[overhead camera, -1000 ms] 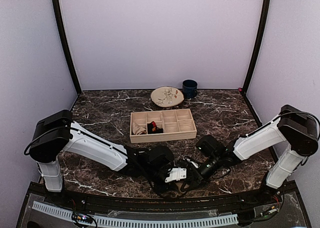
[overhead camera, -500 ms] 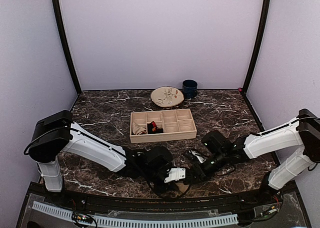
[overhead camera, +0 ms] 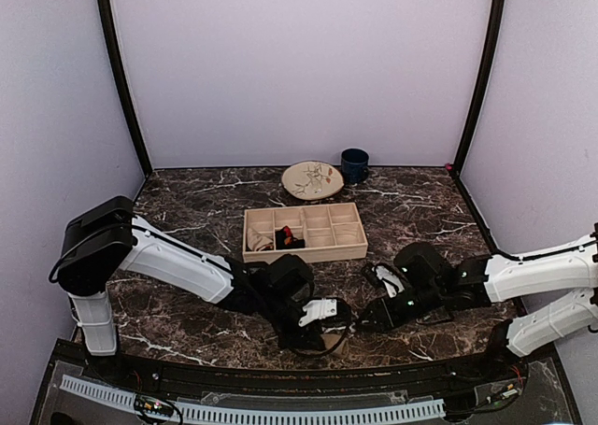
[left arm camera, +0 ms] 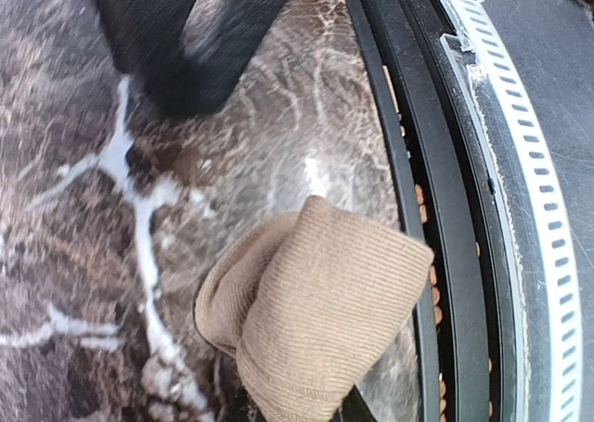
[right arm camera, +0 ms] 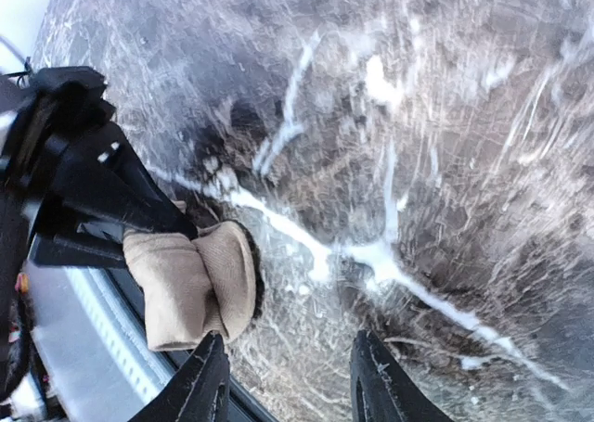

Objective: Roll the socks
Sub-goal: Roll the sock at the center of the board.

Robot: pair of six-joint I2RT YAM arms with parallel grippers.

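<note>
A plain tan ribbed sock (left arm camera: 320, 315), rolled into a short bundle, sits at the table's near edge. My left gripper (overhead camera: 329, 318) is shut on it; its fingers are mostly hidden under the fabric. In the right wrist view the sock (right arm camera: 190, 287) lies left of my right gripper (right arm camera: 290, 390), which is open, empty and apart from it. A beige sock (overhead camera: 261, 242) and a black sock with red diamonds (overhead camera: 290, 241) lie in left compartments of the wooden tray (overhead camera: 336, 249).
A patterned plate (overhead camera: 312, 179) and a dark blue mug (overhead camera: 354, 165) stand at the back. A black rail (left arm camera: 408, 199) and a white slotted strip (left arm camera: 520, 181) run along the table's near edge, right beside the sock.
My right gripper has let go and drawn back to the right, away from the tan sock. My left gripper has shifted slightly away from the near edge, still on the sock.
</note>
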